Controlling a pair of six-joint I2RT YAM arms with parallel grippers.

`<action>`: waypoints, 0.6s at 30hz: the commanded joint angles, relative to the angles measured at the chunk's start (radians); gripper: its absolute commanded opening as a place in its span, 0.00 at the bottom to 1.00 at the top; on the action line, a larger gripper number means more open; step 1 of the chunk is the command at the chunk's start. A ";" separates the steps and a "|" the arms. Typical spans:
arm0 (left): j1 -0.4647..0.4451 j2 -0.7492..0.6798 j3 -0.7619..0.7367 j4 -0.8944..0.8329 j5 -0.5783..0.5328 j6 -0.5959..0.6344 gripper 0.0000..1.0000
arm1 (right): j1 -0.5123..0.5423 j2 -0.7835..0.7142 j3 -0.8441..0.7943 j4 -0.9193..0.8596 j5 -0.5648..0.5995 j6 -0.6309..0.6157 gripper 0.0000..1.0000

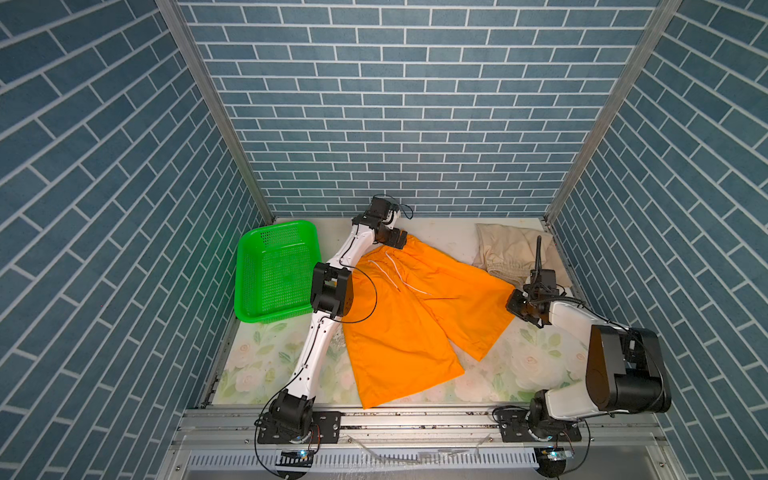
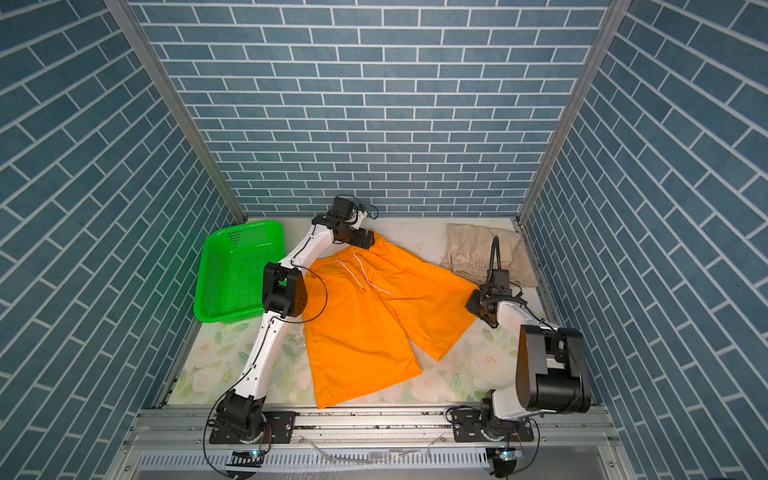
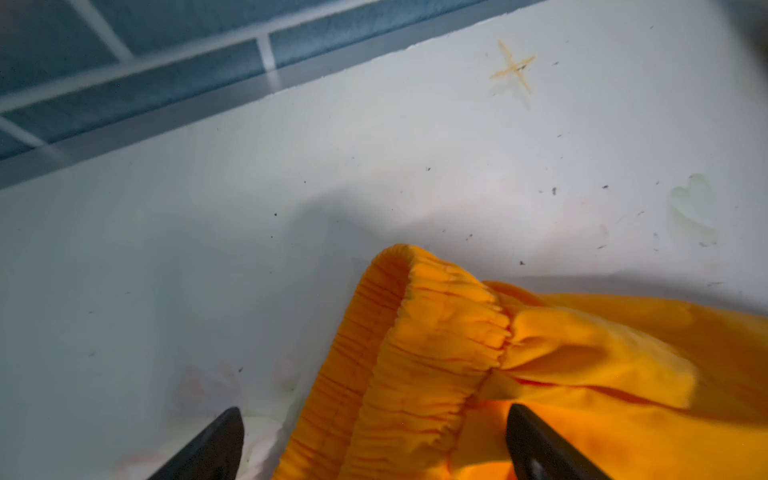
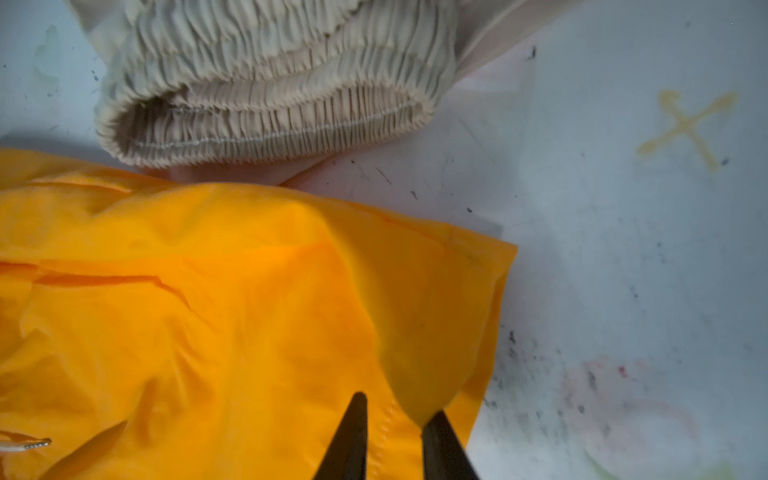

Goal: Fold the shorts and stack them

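In both top views the orange shorts (image 1: 407, 316) (image 2: 365, 328) lie spread flat in the middle of the table (image 1: 519, 365), waistband toward the back wall. The beige shorts (image 1: 511, 249) sit bunched in the far right corner and the green basket (image 1: 245, 270) stands at the far left. The left claw (image 1: 395, 239) is at the waistband's far corner, the right claw (image 1: 515, 303) at the outer leg's hem corner. In the left wrist view the left claw (image 3: 374, 409) stands wide, with the gathered waistband lying loose between its fingers. In the right wrist view the right claw (image 4: 395, 405) is narrow, pinching a raised fold of orange hem. The beige waistband lies just beyond.
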 commanded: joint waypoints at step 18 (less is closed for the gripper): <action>0.101 -0.077 -0.056 -0.073 -0.179 -0.110 0.00 | 0.105 0.070 0.148 0.044 0.025 -0.106 0.00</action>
